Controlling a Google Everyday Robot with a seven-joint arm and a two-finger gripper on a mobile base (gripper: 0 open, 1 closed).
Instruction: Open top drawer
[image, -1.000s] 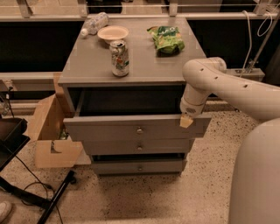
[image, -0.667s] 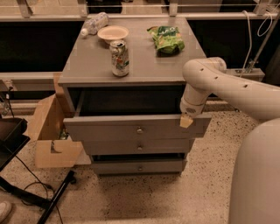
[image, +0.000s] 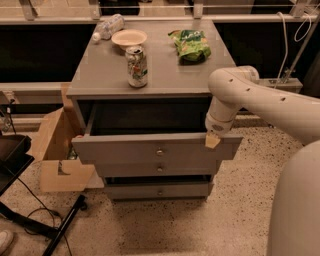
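While the top drawer (image: 125, 149) stands pulled out, the gripper (image: 212, 140) sits at its front's upper right edge, the knob (image: 159, 151) lower left of it. Whether the gripper is spread or closed cannot be told.

a lab-like test space: speckled floor (image: 240, 210), cardboard box (image: 54, 134), claw (image: 212, 141) at right end of top drawer (image: 125, 149).

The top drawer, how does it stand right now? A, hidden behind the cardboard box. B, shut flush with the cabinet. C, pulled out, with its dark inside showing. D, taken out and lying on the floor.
C: the top drawer has its front well forward of the cabinet top, with a dark opening behind it; the gripper sits at the front's upper right edge.
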